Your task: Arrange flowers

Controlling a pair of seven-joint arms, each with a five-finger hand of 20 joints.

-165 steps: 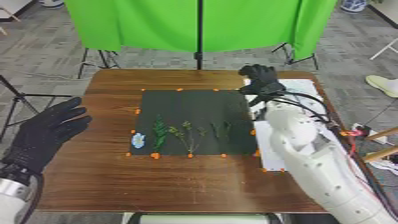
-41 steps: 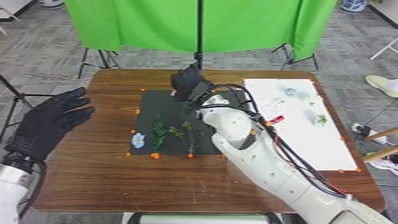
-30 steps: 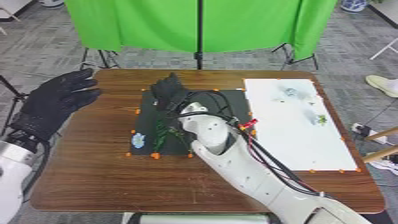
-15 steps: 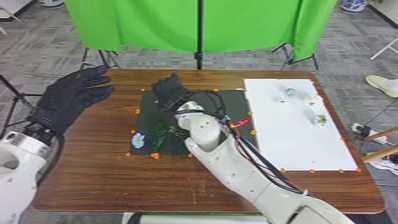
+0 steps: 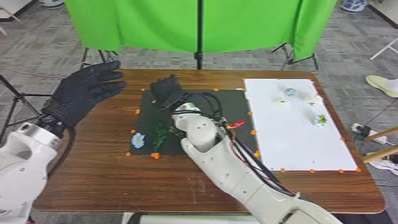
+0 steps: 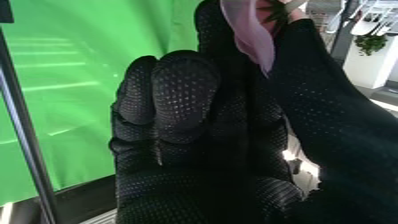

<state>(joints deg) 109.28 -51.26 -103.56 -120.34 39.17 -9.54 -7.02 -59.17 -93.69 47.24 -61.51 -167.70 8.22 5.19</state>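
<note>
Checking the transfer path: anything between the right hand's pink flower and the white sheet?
Nothing visible stands between the pink flower in the right hand and the white sheet, just flat black sheet.

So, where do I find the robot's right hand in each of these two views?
Head view: the right hand is left of the centre, above the far left part of the dark mat.
Right wrist view: the same hand is close up, with pink petals between its thumb and fingers.
Shared landmark: the green cloth, beyond the table in the head view and behind the hand in the wrist view.
</note>
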